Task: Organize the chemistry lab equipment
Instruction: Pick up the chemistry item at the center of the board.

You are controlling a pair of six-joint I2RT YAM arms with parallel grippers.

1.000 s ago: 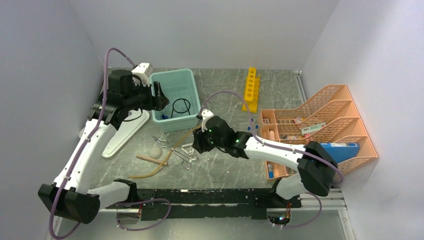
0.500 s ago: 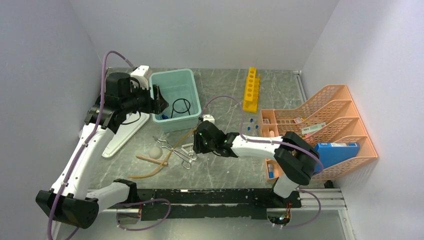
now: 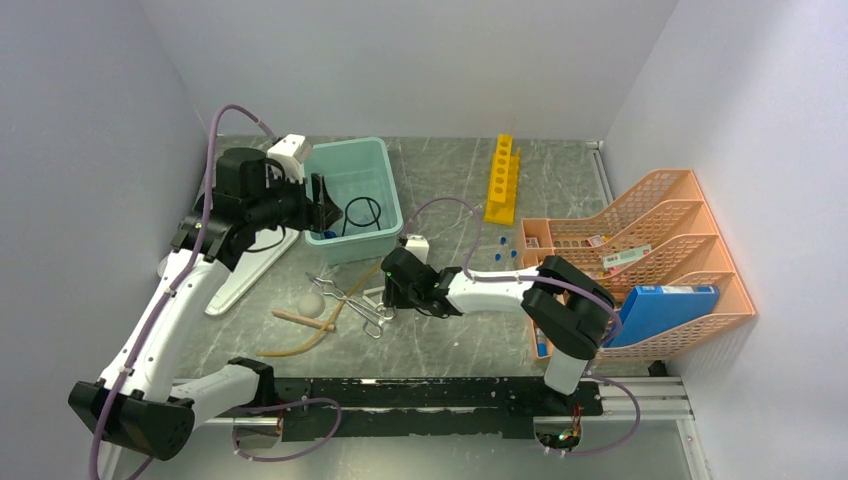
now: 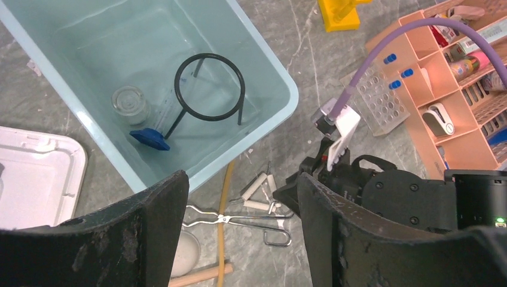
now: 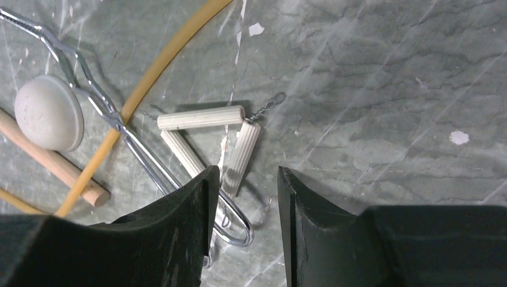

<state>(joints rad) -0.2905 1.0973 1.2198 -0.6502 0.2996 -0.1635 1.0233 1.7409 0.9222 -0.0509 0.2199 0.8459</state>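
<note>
A white rod triangle (image 5: 203,143) lies on the table beside silver tongs (image 5: 137,149), a tan hose (image 5: 161,57) and a wooden stick (image 5: 54,161). My right gripper (image 5: 246,179) hangs low over the triangle's near corner and the tongs' loop. It is open, with the tongs' loop in the gap and one rod against the left finger. My left gripper (image 4: 242,185) stands open above the teal tub's (image 4: 281,78) near wall. A black ring stand (image 4: 209,89) and a glass jar (image 4: 130,104) lie inside. The yellow rack (image 3: 503,178) stands at the back, with blue-capped tubes (image 3: 505,250) nearer.
The orange organiser (image 3: 650,240) with a blue box (image 3: 665,305) fills the right side. The tub's white lid (image 3: 250,265) lies left of the tub. A pale round ball (image 5: 48,112) sits by the stick. My right arm's cable (image 4: 370,66) arcs over the table.
My right arm has come down over the triangle and tongs, and its jaws have narrowed. My left gripper has shifted slightly right at the tub, still open.
</note>
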